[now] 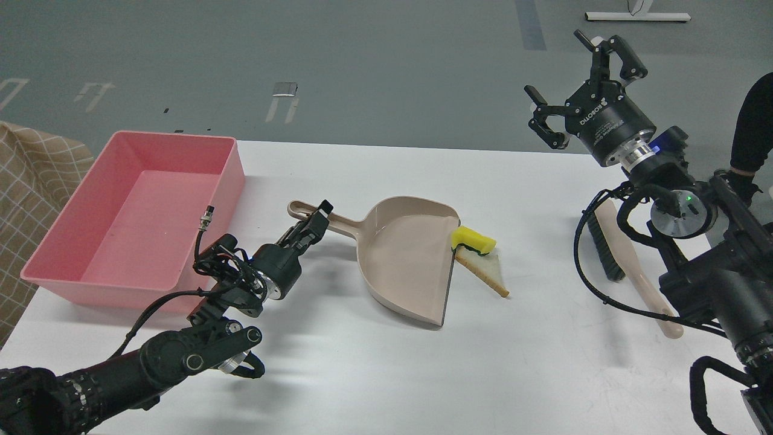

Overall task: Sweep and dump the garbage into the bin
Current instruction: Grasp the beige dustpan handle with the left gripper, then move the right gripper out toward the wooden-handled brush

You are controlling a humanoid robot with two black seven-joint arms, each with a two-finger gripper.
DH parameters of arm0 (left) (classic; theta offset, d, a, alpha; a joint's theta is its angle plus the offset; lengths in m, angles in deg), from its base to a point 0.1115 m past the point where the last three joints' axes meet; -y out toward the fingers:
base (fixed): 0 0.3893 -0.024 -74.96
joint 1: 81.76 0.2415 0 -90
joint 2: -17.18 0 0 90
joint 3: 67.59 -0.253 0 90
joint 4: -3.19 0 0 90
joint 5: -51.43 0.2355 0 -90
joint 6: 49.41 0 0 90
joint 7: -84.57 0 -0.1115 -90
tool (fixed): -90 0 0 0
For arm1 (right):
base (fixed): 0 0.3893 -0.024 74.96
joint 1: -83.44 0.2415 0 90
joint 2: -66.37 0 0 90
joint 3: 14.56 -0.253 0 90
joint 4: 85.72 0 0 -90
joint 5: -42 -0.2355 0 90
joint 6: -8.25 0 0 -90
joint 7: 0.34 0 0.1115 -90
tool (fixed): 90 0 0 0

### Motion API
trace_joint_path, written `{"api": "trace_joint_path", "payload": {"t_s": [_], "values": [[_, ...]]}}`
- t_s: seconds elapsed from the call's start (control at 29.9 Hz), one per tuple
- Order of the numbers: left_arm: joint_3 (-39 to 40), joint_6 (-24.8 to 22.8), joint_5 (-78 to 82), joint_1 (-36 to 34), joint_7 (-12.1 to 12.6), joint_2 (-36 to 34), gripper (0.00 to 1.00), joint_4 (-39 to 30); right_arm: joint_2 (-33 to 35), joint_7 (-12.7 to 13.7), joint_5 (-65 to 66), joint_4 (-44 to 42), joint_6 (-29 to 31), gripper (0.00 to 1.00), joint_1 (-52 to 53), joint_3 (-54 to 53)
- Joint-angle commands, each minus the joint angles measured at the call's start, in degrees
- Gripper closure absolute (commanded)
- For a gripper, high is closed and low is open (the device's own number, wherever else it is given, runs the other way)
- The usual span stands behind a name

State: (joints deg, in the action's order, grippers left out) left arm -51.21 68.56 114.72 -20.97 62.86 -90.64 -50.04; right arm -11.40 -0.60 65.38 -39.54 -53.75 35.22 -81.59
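Observation:
The yellow sponge [474, 240] with a dark green layer lies against the open lip of the beige dustpan [410, 254], at mid table. The white bread slice [486, 272] with brown crust lies beside it, partly under the sponge. My left gripper [317, 217] is shut on the dustpan's handle, and the pan rests flat on the table. The pink bin [223, 181] stands empty at the left. My right gripper [574, 78] is open and empty, held high above the table's far right.
A beige-handled brush [634, 272] with black bristles lies on the white table [362, 362] at the right, beside my right arm. A plaid cloth [30, 181] hangs at the left edge. A person's dark leg [755, 121] is at the far right.

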Motion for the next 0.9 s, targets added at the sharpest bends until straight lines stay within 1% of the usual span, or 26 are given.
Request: {"api": "trace_joint_path", "payload": {"t_s": [0.0, 0.17, 0.3, 0.37, 0.5, 0.87], "values": [[-0.5, 0.0, 0.0, -0.6, 0.1, 0.0, 1.0, 0.3, 2.8, 0.0, 0.3, -0.3, 0.0, 0.0, 1.6, 3.4], [-0.6, 0.0, 0.0, -0.9, 0.4, -0.2, 1.0, 0.3, 6.0, 0.1, 0.5, -0.3, 0.0, 0.0, 3.4, 9.2], [-0.6, 0.0, 0.0, -0.9, 0.4, -0.4, 1.0, 0.4, 9.6, 0.1, 0.6, -0.7, 0.0, 0.0, 7.6, 17.5], [-0.6, 0.0, 0.0, -1.1, 0.4, -0.5, 1.0, 0.5, 10.5, 0.1, 0.6, -0.7, 0.0, 0.0, 8.6, 19.8], [-0.6, 0.0, 0.0, -1.2, 0.6, -0.5, 1.0, 1.0, 12.7, 0.1, 0.6, -0.7, 0.0, 0.0, 13.0, 28.8], [-0.6, 0.0, 0.0, -1.2, 0.7, -0.6, 1.0, 1.0, 18.9, 0.2, 0.7, 0.0, 0.0, 0.0, 20.3, 41.5]]}}
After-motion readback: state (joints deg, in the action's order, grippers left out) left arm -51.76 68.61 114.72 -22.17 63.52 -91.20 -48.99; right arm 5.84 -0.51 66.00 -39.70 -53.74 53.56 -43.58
